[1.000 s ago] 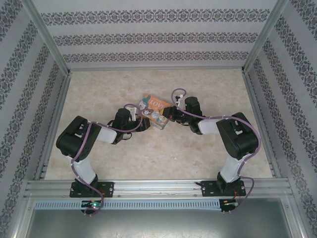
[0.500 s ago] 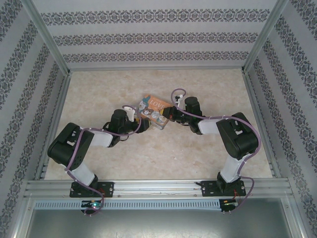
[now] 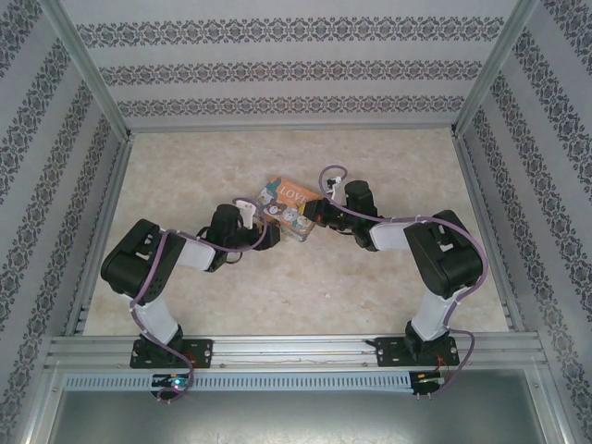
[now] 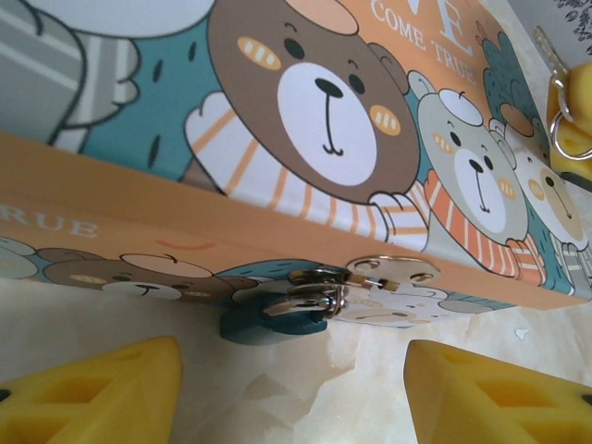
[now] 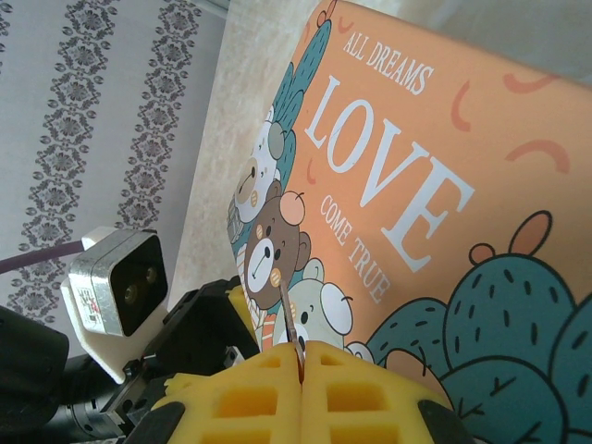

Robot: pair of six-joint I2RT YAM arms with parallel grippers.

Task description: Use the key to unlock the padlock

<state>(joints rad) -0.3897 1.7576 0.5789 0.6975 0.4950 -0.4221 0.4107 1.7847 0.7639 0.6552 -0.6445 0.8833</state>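
Tool with key: right tool (image 5: 301,359), pads (image 5: 356,400) pressed together on the key (image 5: 288,326) — a thin dark sliver standing up from their seam, seen against the lid of the tin (image 5: 416,185).
Tool without: left tool (image 4: 294,375), pads apart and low over the counter (image 4: 305,412), facing the tin's front wall, nothing between them.
Padlock (image 4: 276,317): teal body hangs from the hasp (image 4: 388,275) on that front wall, just above the counter and straight ahead of the left tool.
Tin, from above: lies between the two tools.
Step in hand: by my judgement, steadying the padlock so the key can reach it.
Doing it well: close the left pads on the teal body alone, clear of the hasp, and present the keyhole, which is not seen from here. Bring the key in along the keyhole's line — a tilted sliver would likely twist in the pads.
Count: two tools, one key, one padlock, one tin, one hasp.
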